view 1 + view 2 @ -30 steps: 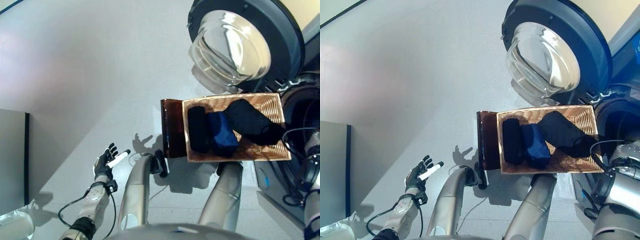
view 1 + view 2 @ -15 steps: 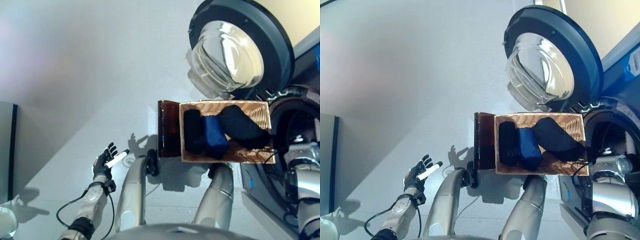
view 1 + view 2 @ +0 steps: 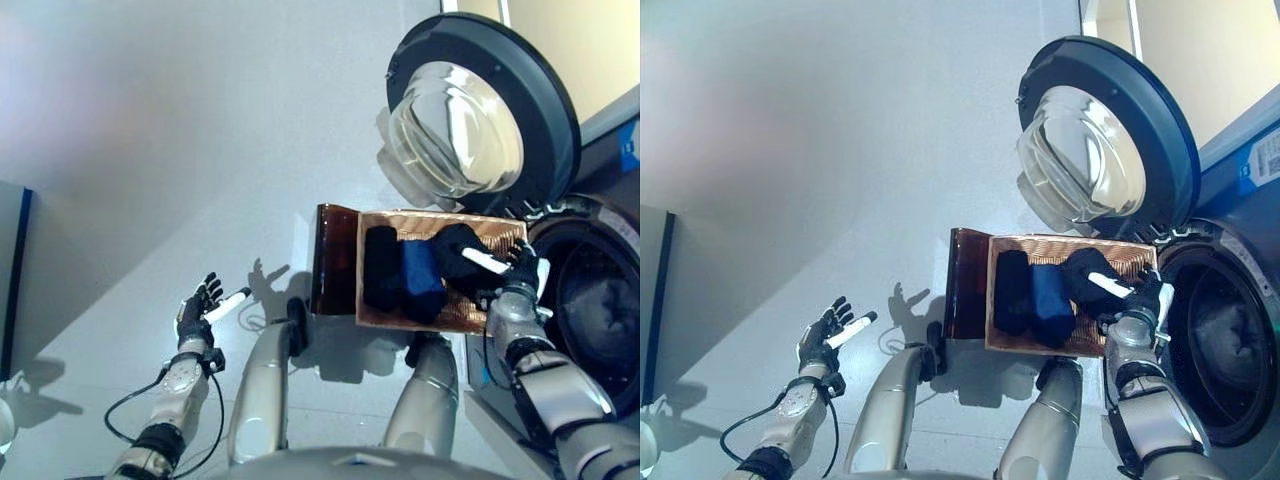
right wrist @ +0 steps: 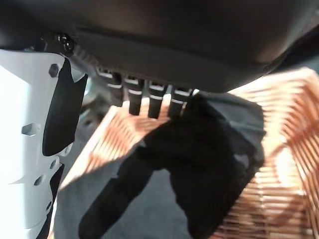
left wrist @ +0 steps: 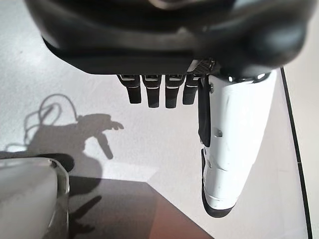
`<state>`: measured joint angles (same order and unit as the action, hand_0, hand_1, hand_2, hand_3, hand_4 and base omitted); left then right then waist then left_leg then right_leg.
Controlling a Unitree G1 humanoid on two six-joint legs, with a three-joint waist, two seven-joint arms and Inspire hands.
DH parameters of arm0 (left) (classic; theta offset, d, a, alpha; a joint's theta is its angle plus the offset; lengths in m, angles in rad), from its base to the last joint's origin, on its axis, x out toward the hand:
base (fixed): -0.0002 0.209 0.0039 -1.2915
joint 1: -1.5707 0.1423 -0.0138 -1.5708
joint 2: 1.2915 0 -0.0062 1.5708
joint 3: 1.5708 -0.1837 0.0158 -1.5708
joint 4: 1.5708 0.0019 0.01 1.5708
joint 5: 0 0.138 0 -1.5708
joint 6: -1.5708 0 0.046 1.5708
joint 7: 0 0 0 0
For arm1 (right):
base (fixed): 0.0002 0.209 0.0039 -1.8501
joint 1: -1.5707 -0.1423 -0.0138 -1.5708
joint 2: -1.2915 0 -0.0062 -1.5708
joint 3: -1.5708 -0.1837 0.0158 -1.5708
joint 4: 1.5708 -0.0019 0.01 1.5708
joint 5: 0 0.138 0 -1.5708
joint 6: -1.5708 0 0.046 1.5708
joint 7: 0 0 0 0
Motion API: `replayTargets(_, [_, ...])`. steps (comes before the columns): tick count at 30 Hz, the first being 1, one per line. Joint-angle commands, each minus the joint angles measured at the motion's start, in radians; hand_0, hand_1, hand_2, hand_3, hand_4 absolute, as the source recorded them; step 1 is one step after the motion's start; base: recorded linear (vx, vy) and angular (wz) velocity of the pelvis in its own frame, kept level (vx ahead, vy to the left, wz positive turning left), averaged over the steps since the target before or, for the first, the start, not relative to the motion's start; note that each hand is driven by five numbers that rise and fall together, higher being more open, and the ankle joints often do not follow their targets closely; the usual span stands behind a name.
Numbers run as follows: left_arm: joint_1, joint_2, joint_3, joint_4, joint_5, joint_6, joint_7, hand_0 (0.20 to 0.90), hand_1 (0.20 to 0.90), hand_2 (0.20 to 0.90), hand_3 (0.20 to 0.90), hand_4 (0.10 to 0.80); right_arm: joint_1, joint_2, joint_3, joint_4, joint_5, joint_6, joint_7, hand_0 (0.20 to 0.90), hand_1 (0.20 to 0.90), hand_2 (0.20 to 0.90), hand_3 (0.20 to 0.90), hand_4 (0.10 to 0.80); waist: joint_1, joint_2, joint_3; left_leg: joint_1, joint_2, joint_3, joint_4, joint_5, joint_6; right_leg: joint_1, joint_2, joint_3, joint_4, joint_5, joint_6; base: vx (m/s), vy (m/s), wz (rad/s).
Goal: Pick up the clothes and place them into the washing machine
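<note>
A shallow wicker basket (image 3: 440, 222) rests on a low dark brown box (image 3: 333, 258) beside the washing machine (image 3: 600, 250). In it lie a black cloth (image 3: 380, 268), a blue cloth (image 3: 420, 280) and a second black cloth (image 3: 452, 250) at the machine end. My right hand (image 3: 517, 272) is open, just over that second black cloth (image 4: 199, 164) at the basket's (image 4: 284, 164) right end, fingers straight, and I cannot tell whether they touch it. My left hand (image 3: 198, 312) is open and empty above the floor, far to the left of the basket.
The machine's round door (image 3: 470, 125) stands open above the basket. The drum opening (image 3: 592, 320) is to the basket's right, with something pale inside. A dark-edged grey cabinet (image 3: 8, 280) stands at the far left. Grey floor (image 3: 150, 150) lies between.
The camera has shifted. My right hand has come from the machine's side to over the basket's right end. The left hand and the clothes have stayed in place.
</note>
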<state>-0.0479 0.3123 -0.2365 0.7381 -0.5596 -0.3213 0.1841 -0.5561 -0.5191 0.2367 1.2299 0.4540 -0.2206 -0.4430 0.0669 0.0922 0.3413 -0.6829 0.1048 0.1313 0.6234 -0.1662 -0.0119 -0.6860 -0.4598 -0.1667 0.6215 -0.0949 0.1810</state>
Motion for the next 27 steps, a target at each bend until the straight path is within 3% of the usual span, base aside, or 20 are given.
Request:
replayTargets(1, [0.038, 0.088, 0.077, -0.02, 0.032, -0.09, 0.045, 0.9, 0.9, 0.9, 0.9, 0.8, -0.045, -0.091, 0.036, -0.017, -0.169, -0.014, -0.104, 0.9, 0.9, 0.9, 0.9, 0.8, 0.011, -0.028, -0.036, 0.013, 0.038, -0.022, -0.072, 0.052, -0.099, 0.048, -0.028, 0.021, -0.178, 0.198, -0.028, -0.003, 0.02, 0.05])
replayTargets(4, [0.038, 0.093, 0.087, -0.018, 0.043, -0.092, 0.046, 0.9, 0.9, 0.9, 0.9, 0.8, -0.047, -0.109, 0.057, -0.034, -0.25, 0.005, -0.12, 0.9, 0.9, 0.9, 0.9, 0.8, 0.011, -0.029, -0.04, 0.012, 0.037, -0.021, -0.071, 0.052, -0.097, 0.046, -0.029, 0.021, -0.178, 0.2, -0.026, -0.005, 0.01, 0.03])
replayTargets(8, [0.036, 0.092, 0.105, -0.007, 0.062, -0.103, 0.044, 0.9, 0.9, 0.9, 0.9, 0.8, -0.027, -0.177, 0.132, -0.069, -0.498, 0.067, -0.153, 0.9, 0.9, 0.9, 0.9, 0.8, 0.009, -0.036, -0.047, 0.006, 0.037, -0.023, -0.071, 0.053, -0.101, 0.044, -0.029, 0.022, -0.181, 0.2, -0.024, 0.0, 0.0, 0.0])
replayTargets(14, [0.047, 0.085, 0.119, 0.008, 0.071, -0.107, 0.036, 0.9, 0.9, 0.9, 0.9, 0.8, -0.003, -0.207, 0.181, -0.107, -0.638, 0.108, -0.145, 0.9, 0.9, 0.9, 0.9, 0.8, 0.003, -0.043, -0.051, 0.003, 0.043, -0.024, -0.064, 0.053, -0.104, 0.04, -0.025, 0.024, -0.174, 0.192, -0.025, 0.0, 0.0, 0.0])
replayTargets(27, [-0.013, 0.052, 0.118, 0.03, 0.089, -0.106, 0.084, 0.9, 0.9, 0.9, 0.9, 0.8, 0.046, -0.043, 0.233, -0.014, -0.689, 0.153, -0.181, 0.9, 0.9, 0.9, 0.9, 0.8, -0.004, -0.04, -0.033, -0.023, 0.053, -0.023, -0.014, 0.035, -0.101, 0.006, -0.02, 0.033, -0.122, 0.176, -0.031, 0.0, 0.0, 0.0])
